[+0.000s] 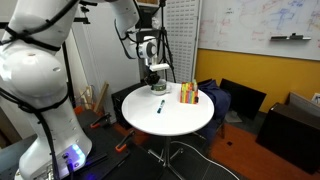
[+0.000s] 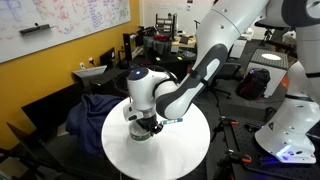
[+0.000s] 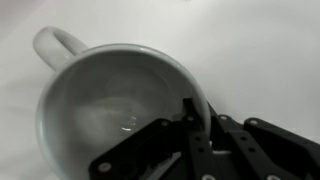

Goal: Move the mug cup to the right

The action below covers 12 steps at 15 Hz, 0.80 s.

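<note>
The mug cup (image 3: 105, 95) fills the wrist view: a pale round cup, empty, with its handle at the upper left. My gripper (image 3: 195, 122) is at its right rim, one finger inside the cup and one outside, shut on the wall. In an exterior view the gripper (image 1: 154, 78) points down on the small mug cup (image 1: 158, 88) at the back of the round white table (image 1: 175, 120). In an exterior view the gripper (image 2: 146, 124) is low over the table (image 2: 150, 155) and hides part of the cup.
A red-orange-yellow striped block (image 1: 188, 93) stands on the table close to the cup. A thin dark pen (image 1: 160, 105) lies nearer the table's middle. Chairs, black box-like objects and a blue cloth (image 2: 95, 108) surround the table.
</note>
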Each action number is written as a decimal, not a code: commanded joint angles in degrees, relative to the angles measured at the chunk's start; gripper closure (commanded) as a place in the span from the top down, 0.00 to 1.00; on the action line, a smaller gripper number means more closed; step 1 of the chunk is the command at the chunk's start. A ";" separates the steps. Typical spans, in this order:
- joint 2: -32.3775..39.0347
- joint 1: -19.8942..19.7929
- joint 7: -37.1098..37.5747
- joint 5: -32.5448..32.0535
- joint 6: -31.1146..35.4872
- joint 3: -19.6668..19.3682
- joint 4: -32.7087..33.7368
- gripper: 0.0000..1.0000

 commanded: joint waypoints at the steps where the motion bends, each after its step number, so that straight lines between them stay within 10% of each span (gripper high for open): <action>1: -2.58 -0.17 0.80 1.28 0.72 0.65 -4.44 0.03; 12: -6.20 -0.40 0.93 1.81 6.59 1.65 -12.99 0.03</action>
